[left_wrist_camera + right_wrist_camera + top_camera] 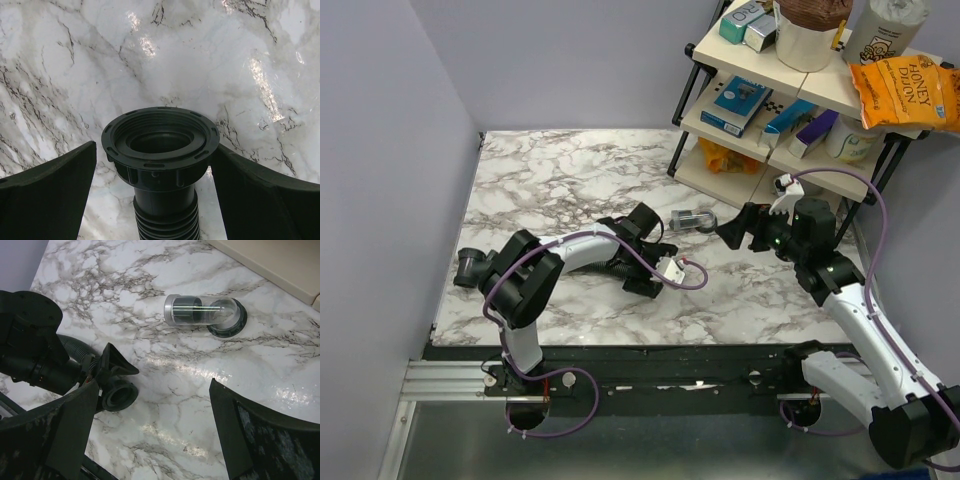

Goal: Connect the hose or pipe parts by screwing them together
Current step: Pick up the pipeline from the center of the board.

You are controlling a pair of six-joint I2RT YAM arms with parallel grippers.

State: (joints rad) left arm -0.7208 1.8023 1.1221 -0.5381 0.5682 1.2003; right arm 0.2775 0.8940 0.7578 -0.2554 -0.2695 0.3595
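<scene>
The far left of the marble table point(550, 170) is lying bare, giving a gripper lots of room. The shelf rack point(770, 150) is blocking the far right corner. The left arm point(575, 250) is stretching across the middle, closing off the near left. The fitting point(695, 220) is sitting in the small gap between the left gripper point(642, 222) and the right gripper point(735, 232). The hose point(162, 215) is filling the room between the left gripper's jaws.

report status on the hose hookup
Left gripper open, straddling hose collar. Right gripper open, empty, short of fitting, which lies on table unjoined. Nothing seen between parts.
</scene>
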